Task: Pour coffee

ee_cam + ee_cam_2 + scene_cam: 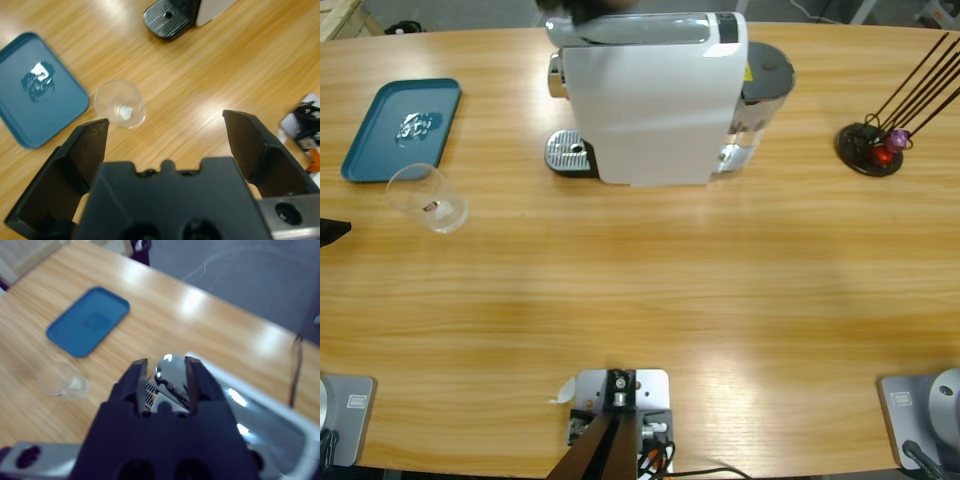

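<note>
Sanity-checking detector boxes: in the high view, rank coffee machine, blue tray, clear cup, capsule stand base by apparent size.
1. coffee machine
2. blue tray
3. clear cup and capsule stand base: they look alike, so unranked.

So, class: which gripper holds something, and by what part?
Neither: the right gripper is open and empty; the left gripper holds nothing.

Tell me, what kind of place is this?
Probably a robot test bench set up as a coffee corner: a coffee machine, a clear cup and a blue tray on a long wooden table.

Lab: rig-mounted wooden table [720, 300]
</note>
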